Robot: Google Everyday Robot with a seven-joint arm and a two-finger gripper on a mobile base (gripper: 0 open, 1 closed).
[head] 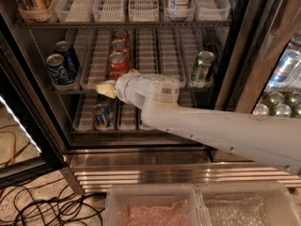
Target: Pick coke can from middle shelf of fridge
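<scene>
Red and silver, the coke can (117,65) stands at the front of a lane of red cans on the middle shelf (146,55) of the open fridge (235,55), between blue cans (61,67) and a green can (202,66). The gripper (106,89) on the white arm (225,131) hovers at the shelf edge just below it; whether it is spread or closed cannot be told. Reaching looks nearly done; gripping and lifting the can out are left

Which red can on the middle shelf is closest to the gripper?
The front coke can, lowest of the three in view; the gripper sits just below it, the others stand behind.
</scene>
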